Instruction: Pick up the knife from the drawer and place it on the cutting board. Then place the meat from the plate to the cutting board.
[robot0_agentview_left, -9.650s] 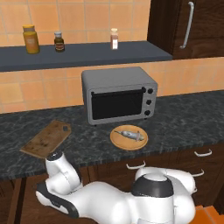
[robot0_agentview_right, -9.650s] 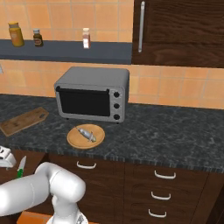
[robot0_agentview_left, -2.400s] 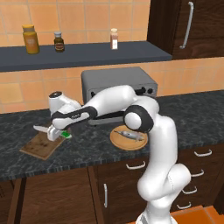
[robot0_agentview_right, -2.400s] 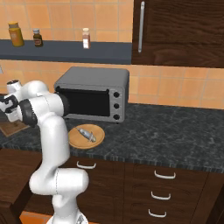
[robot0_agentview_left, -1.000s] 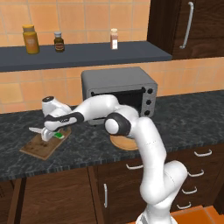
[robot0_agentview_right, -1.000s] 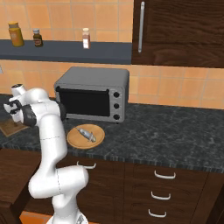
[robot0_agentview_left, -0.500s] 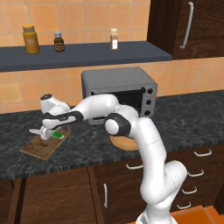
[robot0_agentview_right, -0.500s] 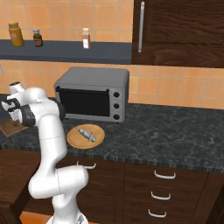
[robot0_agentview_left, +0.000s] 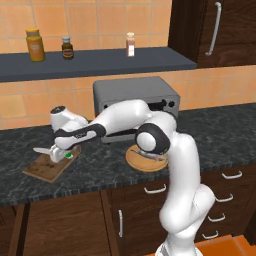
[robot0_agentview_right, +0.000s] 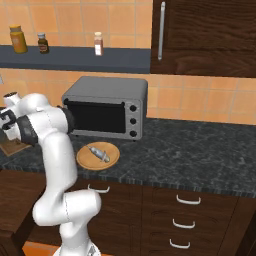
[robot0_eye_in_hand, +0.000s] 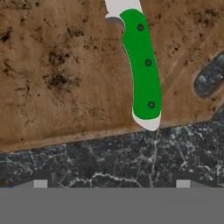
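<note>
The arm is reaching far to the left over the dark counter (robot0_agentview_left: 100, 170). The gripper (robot0_agentview_left: 54, 156) is hanging just above the board (robot0_agentview_left: 42, 169), and its jaws are standing wide open with nothing between them.

The knife (robot0_eye_in_hand: 142, 65) is lying flat on the board. Its green handle is resting near the board's edge, close to the hole (robot0_eye_in_hand: 210, 78) in the board's tab. The handle's pale end is sitting right at that edge. The silver blade (robot0_agentview_left: 41, 149) is sticking out to the left past the gripper. In the hand view the two finger tips (robot0_eye_in_hand: 40, 183) are showing far apart at the bottom, over the counter, and they are not touching the knife.

The plate (robot0_agentview_right: 97, 156) is sitting on the counter in front of the oven (robot0_agentview_right: 105, 107), well to the right of the board. The meat (robot0_agentview_right: 98, 153) is lying on the plate. In the left view the arm's elbow is covering part of the plate.

Three small jars are standing on the shelf (robot0_agentview_left: 95, 62) above the oven: an orange jar (robot0_agentview_left: 34, 45), a dark jar (robot0_agentview_left: 66, 48) and a pale jar (robot0_agentview_left: 130, 44). Brown drawers with white handles (robot0_agentview_right: 187, 200) are sitting closed under the counter on the right.
</note>
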